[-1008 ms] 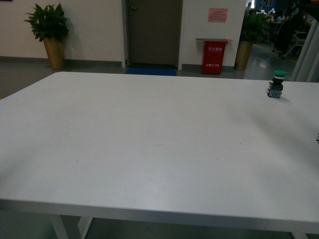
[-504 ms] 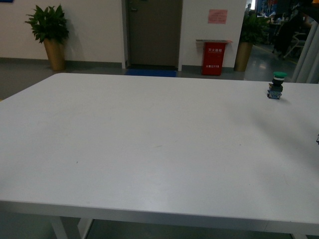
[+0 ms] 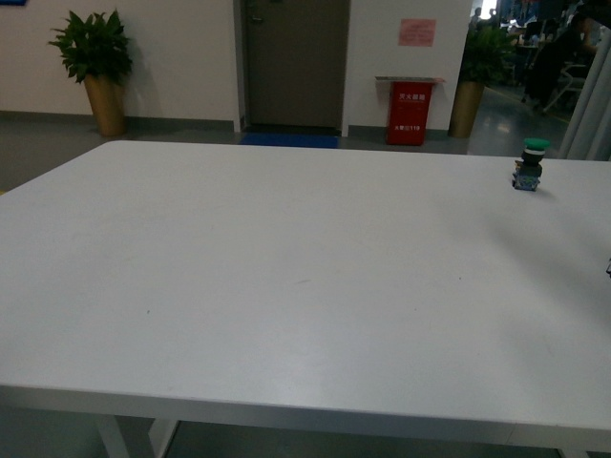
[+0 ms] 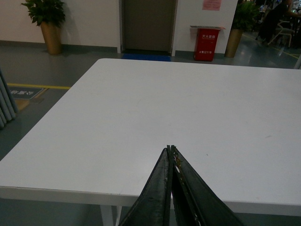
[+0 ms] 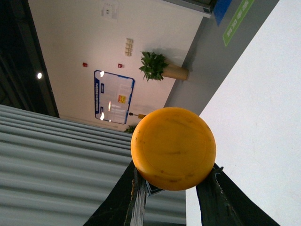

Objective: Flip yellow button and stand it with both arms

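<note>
In the right wrist view the yellow button point(image 5: 173, 148) fills the middle, its round yellow-orange cap facing the camera. My right gripper point(image 5: 171, 188) is shut on it, one black finger on each side of its body, which is mostly hidden behind the cap. The button is held off the white table point(image 5: 254, 132). In the left wrist view my left gripper point(image 4: 170, 149) is shut and empty, its tips together over the near edge of the table point(image 4: 188, 108). Neither arm nor the yellow button shows in the front view.
A green-capped button point(image 3: 531, 162) stands upright near the far right edge of the white table point(image 3: 286, 277). Beyond the table are a door, a red bin point(image 3: 410, 110) and potted plants point(image 3: 95, 67). A grey ribbed shutter point(image 5: 56, 165) is beside the right gripper.
</note>
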Controlling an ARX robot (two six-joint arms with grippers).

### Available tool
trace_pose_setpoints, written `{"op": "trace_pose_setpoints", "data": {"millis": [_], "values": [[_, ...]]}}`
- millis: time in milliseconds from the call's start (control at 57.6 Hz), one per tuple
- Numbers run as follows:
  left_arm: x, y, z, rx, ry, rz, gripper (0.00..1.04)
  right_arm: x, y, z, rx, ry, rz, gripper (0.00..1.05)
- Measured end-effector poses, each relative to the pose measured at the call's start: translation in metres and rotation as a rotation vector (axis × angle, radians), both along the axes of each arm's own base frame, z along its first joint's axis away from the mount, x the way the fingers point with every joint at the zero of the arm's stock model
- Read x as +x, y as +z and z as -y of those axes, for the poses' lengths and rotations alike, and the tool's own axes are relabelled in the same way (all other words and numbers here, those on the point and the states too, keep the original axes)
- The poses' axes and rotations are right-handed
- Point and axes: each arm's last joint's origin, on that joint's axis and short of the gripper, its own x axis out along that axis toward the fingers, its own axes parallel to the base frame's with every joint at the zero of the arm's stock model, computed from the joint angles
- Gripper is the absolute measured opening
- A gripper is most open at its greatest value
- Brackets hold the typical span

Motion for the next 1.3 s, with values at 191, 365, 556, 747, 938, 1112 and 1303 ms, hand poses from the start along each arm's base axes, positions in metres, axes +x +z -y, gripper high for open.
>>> {"op": "trace_pose_setpoints", "data": {"millis": [191, 365, 556, 747, 938, 1112, 1303], "values": [[-0.005, 0.000, 0.000, 0.000, 0.000, 0.002, 0.04, -0.001, 0.002, 0.000, -0.002, -0.001, 0.006, 0.24], [-0.009, 0.000, 0.000, 0.000, 0.000, 0.002, 0.04, -0.002, 0.003, 0.001, -0.002, -0.001, 0.009, 0.24], [-0.015, -0.002, 0.000, 0.000, 0.001, -0.010, 0.04, -0.002, 0.003, 0.001, -0.004, -0.001, 0.007, 0.24], [-0.023, -0.003, 0.000, 0.000, 0.000, -0.002, 0.04, -0.002, 0.003, 0.000, -0.007, -0.002, 0.008, 0.24], [-0.023, -0.003, 0.000, -0.001, 0.000, -0.005, 0.12, -0.003, 0.003, -0.001, -0.015, -0.010, 0.005, 0.24], [-0.023, -0.003, 0.000, -0.001, 0.000, -0.005, 0.44, 0.004, 0.006, -0.003, -0.126, -0.084, -0.038, 0.24], [-0.023, -0.003, 0.000, -0.001, 0.000, -0.005, 0.76, 0.039, 0.025, 0.000, -0.414, -0.242, -0.057, 0.24]]}}
